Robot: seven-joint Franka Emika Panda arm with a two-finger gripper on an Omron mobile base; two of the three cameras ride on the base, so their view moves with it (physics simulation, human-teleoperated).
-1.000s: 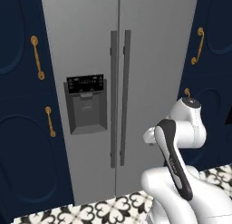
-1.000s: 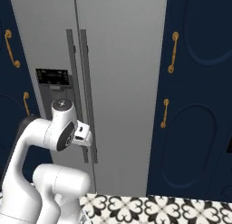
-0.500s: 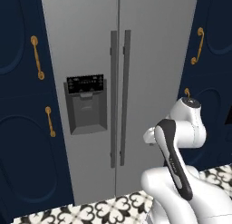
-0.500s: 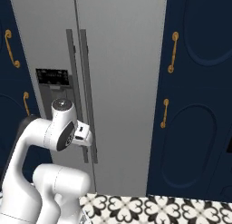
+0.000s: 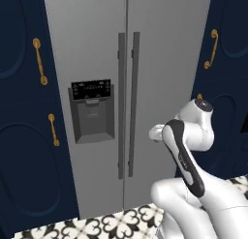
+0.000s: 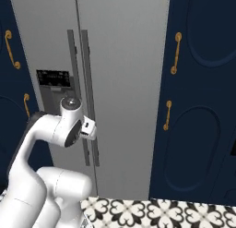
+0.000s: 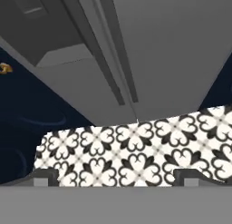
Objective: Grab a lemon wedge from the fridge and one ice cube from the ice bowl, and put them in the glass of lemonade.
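Your arm faces the closed tall grey brushed-steel two-door fridge (image 5: pixel 160 64).

Your two-finger gripper (image 7: pixel 116 177) points down at the black-and-white patterned floor tiles (image 7: pixel 136 150) below the fridge doors; its dark fingertips (image 7: pixel 44 175) sit wide apart, holding nothing. Both dark vertical bar handles (image 5: pixel 128 102) meet at the centre seam, beside the black dispenser panel (image 5: pixel 91 110). Navy cabinets with gold handles (image 6: pixel 198 84) flank the fridge.

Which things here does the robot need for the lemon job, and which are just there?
Needed for the job:
the fridge, both doors shut
the fridge's bar handles
the gripper, fingertips apart

Just there:
the navy cabinets
their gold handles
the dispenser panel
the patterned floor
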